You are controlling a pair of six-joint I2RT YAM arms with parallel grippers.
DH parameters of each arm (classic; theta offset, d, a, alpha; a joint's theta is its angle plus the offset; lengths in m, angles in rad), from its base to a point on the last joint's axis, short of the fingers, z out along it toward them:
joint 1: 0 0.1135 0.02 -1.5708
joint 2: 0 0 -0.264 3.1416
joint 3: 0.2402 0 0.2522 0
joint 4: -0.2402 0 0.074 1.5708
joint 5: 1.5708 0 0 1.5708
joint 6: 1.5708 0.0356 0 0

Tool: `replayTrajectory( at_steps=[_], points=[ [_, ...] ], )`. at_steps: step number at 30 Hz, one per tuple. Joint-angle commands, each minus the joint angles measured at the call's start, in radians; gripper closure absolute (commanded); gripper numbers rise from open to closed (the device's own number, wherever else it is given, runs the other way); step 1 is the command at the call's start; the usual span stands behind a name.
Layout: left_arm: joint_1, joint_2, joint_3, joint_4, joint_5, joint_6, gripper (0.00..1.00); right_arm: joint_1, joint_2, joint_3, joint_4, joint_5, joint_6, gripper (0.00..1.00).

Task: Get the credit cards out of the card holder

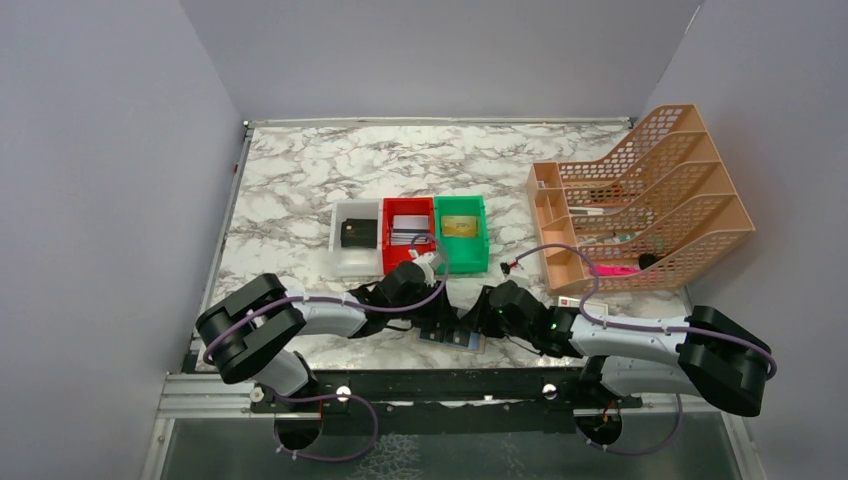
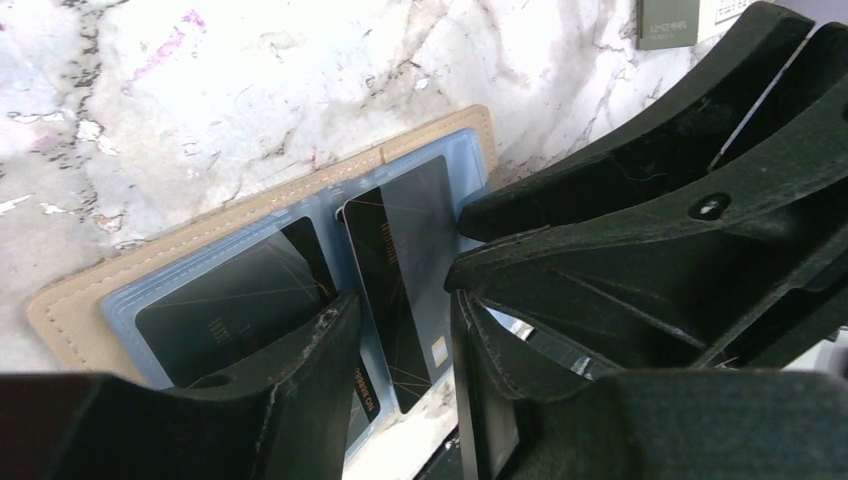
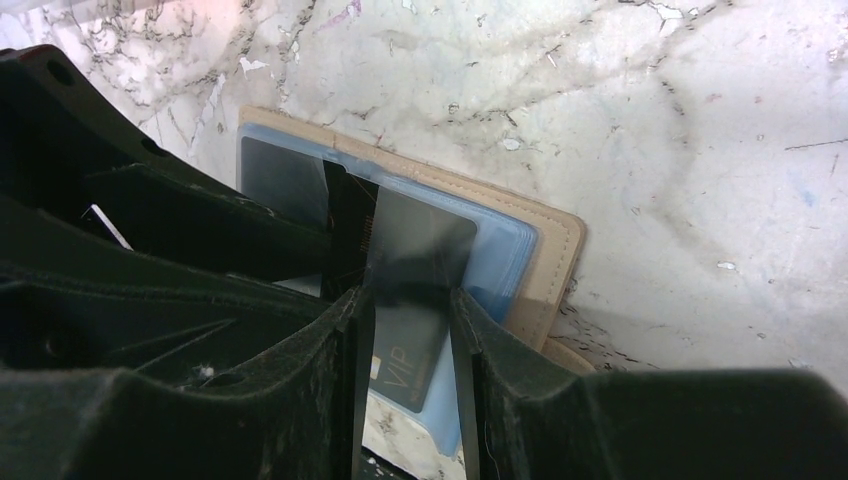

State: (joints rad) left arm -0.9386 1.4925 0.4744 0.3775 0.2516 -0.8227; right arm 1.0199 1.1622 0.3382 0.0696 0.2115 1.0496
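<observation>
— While both arms crowd that one spot, which way does the thing lie from them?

— Starting at the left: the left arm (image 1: 300, 315) lies low along the near edge, forearm reaching rightward, wrist tipped down. Its left tool (image 2: 403, 285) hangs right over the card holder (image 2: 70, 310), which lies opened flat on the surface (image 2: 250, 90), close to the near edge and between the two bases.

— And the cards?

— The credit cards (image 2: 230, 305) sit dark in the bluish sleeves, side by side. The holder's long side runs left to right. Each card's long side runs across that, in line with the tool's reach. One card (image 2: 400, 240) shows in the gap between the left fingers.

— Held?

— I cannot tell. The jaws stand partway apart with that card filling the gap, but whether the pads bite its edges is hidden.

— And on the right?

— Much the same. The right tool (image 3: 408, 295) reaches in from the opposite side, jaws partway apart, with a dark VIP card (image 3: 410, 340) showing between them. Gripping or only straddling, I cannot say. The right arm (image 1: 640, 345) mirrors the left: low, stretched leftward, wrist down.

— So neither is nearer?

— Neither. Both are on it, nose to nose. I reckon the pull has to go along a card's long side, out of the sleeve mouth, while the other tool pins the holder.
</observation>
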Motion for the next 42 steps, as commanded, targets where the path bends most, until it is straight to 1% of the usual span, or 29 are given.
replayTrajectory(
  at_steps=[1, 7, 16, 20, 21, 25, 27, 29, 36, 39, 42],
  points=[
    [-0.012, 0.017, -0.033, -0.015, -0.006, -0.004, 0.60, 0.002, 0.028, -0.049, -0.083, 0.034, -0.001, 0.60],
    [-0.012, 0.003, -0.033, 0.011, 0.014, -0.007, 0.69, 0.002, 0.030, -0.050, -0.079, 0.032, 0.001, 0.60],
    [-0.012, -0.017, -0.045, 0.028, 0.021, -0.006, 0.87, 0.002, 0.007, -0.053, -0.099, 0.041, 0.010, 0.60],
    [-0.013, -0.032, -0.055, 0.027, 0.009, -0.006, 0.91, 0.001, -0.006, -0.053, -0.119, 0.057, 0.010, 0.60],
    [-0.012, -0.036, -0.059, 0.026, 0.006, -0.005, 0.93, 0.002, -0.009, -0.053, -0.124, 0.061, 0.011, 0.60],
    [-0.012, -0.052, -0.069, 0.025, -0.005, -0.003, 0.95, 0.001, -0.009, -0.052, -0.128, 0.063, 0.008, 0.60],
    [-0.012, -0.060, -0.074, 0.023, -0.008, -0.001, 0.98, 0.002, -0.005, -0.051, -0.128, 0.062, 0.006, 0.60],
    [-0.011, -0.069, -0.078, 0.015, -0.015, 0.000, 0.99, 0.001, 0.001, -0.049, -0.128, 0.062, 0.006, 0.60],
    [-0.011, -0.098, -0.073, -0.039, -0.048, 0.011, 0.99, 0.002, 0.005, -0.045, -0.107, 0.041, -0.003, 0.60],
    [-0.011, -0.101, -0.069, -0.040, -0.044, 0.010, 0.98, 0.002, 0.007, -0.051, -0.059, 0.003, -0.021, 0.60],
    [-0.011, -0.093, -0.058, -0.040, -0.025, 0.014, 0.95, 0.002, 0.008, -0.070, 0.011, -0.040, -0.024, 0.60]
  ],
)
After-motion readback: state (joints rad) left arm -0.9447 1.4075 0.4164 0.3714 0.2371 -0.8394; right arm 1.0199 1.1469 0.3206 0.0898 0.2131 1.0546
